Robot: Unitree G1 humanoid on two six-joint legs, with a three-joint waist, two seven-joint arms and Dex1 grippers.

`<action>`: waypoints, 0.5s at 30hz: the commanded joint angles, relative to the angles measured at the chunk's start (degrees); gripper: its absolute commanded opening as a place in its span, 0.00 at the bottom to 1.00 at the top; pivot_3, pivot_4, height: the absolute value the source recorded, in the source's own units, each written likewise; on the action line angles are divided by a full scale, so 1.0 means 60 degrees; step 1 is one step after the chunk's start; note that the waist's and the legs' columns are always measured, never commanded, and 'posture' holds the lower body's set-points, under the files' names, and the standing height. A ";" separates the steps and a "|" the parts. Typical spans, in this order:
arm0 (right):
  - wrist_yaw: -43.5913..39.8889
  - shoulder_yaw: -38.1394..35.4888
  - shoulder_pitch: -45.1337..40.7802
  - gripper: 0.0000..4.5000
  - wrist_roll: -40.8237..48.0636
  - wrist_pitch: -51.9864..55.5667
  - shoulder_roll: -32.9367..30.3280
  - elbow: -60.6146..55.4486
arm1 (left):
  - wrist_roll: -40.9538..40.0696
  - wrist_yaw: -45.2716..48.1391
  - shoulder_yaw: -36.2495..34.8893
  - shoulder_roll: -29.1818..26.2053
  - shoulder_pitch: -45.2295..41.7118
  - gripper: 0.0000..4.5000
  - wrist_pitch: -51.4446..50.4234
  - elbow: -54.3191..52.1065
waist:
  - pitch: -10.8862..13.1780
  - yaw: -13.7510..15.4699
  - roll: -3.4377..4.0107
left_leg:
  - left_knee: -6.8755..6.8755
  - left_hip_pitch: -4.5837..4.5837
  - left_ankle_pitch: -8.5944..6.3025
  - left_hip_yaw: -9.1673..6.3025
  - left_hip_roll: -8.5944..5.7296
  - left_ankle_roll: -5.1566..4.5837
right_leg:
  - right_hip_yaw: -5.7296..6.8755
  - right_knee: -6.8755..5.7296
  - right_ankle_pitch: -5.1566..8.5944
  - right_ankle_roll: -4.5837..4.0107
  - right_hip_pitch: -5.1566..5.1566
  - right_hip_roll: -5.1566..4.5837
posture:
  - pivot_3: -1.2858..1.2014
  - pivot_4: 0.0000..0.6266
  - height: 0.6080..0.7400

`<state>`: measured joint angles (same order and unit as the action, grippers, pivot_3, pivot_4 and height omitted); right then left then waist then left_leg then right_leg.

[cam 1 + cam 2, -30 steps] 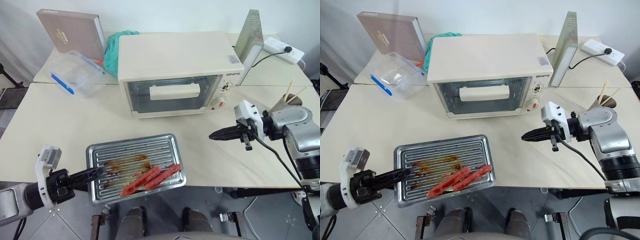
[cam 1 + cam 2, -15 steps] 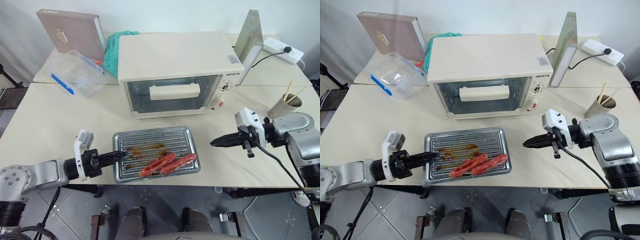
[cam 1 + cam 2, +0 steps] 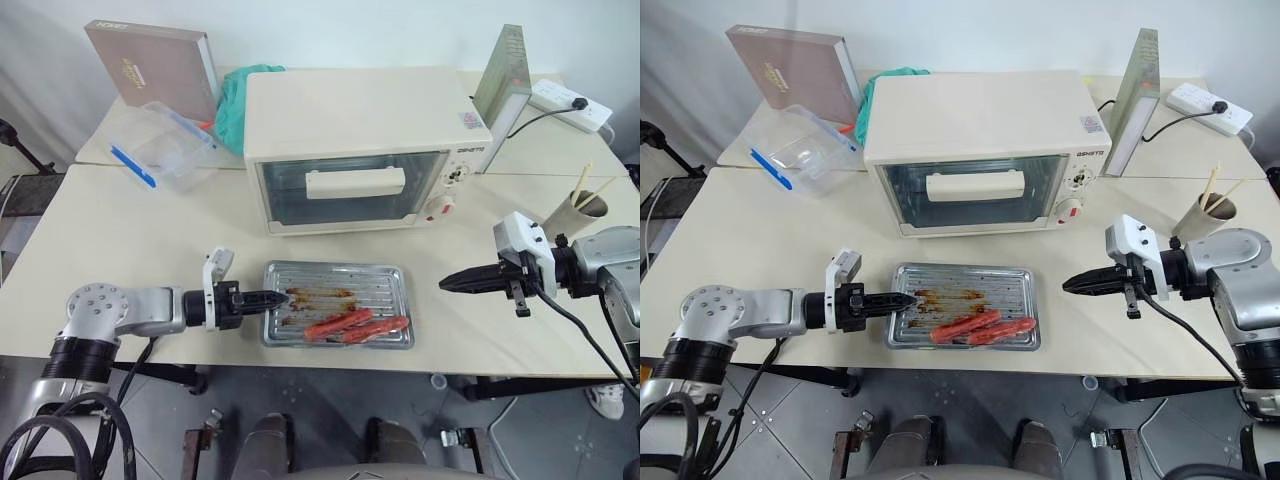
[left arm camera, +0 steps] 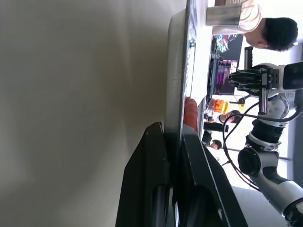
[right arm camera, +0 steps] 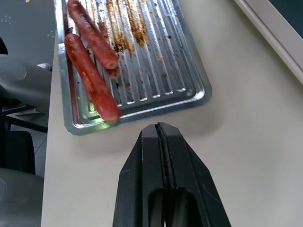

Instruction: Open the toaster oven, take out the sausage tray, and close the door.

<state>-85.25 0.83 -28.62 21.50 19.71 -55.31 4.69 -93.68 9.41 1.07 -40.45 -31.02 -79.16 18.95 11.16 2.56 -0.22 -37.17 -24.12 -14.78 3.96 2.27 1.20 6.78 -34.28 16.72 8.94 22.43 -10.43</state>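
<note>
Gripping the sausage tray's (image 3: 338, 318) left rim, apparently on the table, left claw (image 3: 281, 298); right claw (image 3: 445, 284) pinched empty beside it.

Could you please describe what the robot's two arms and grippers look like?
Both arms are silver-grey metal with rounded joint housings and black cables trailing below. A white camera block sits on each wrist. The left gripper and right gripper each have two slim, tapered black fingers.

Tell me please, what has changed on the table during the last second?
The left gripper, shut on the sausage tray, carried it from the table's near edge further onto the table, toward the toaster oven. The oven door stayed closed; the right gripper stayed shut, holding nothing.
</note>
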 commanded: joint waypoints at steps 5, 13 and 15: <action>0.0221 -0.0522 0.0252 0.01 0.0243 0.0146 -0.0272 -0.0579 | 0.2476 0.1430 -0.0013 0.0853 -0.0726 0.00 -0.0379 0.1098 | -0.0015 0.0242 0.0012 | -0.0028 0.0002 -0.0003 0.0000 -0.0001 -0.0007 | -0.0004 -0.0007 -0.0001 0.0001 -0.0013 -0.0002 | 0.52 0.24 1.00; 0.0276 -0.0650 0.0342 0.00 0.0246 0.0142 -0.0374 -0.0601 | 0.4488 0.2178 -0.0373 0.1423 -0.1310 0.49 -0.0782 0.1895 | -0.0031 0.0287 0.0018 | -0.0048 0.0003 -0.0006 0.0001 -0.0002 -0.0012 | -0.0006 -0.0022 -0.0002 0.0004 -0.0016 -0.0002 | 0.52 0.24 1.00; 0.0267 -0.0637 0.0315 0.00 0.0235 0.0122 -0.0381 -0.0554 | 0.4754 0.2318 -0.0558 0.1446 -0.1361 0.63 -0.0932 0.1811 | -0.0032 0.0289 0.0017 | -0.0049 0.0003 -0.0006 0.0000 -0.0001 -0.0013 | -0.0005 -0.0027 -0.0002 0.0004 -0.0016 -0.0002 | 0.52 0.24 1.00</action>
<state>-83.66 -0.59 -26.38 21.95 20.40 -55.94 2.33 -69.47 23.89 -2.73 -32.21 -39.81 -84.32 28.20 10.97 4.30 -0.12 -37.47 -24.10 -14.82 3.96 2.26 1.13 6.75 -34.44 16.70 8.97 22.33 -10.44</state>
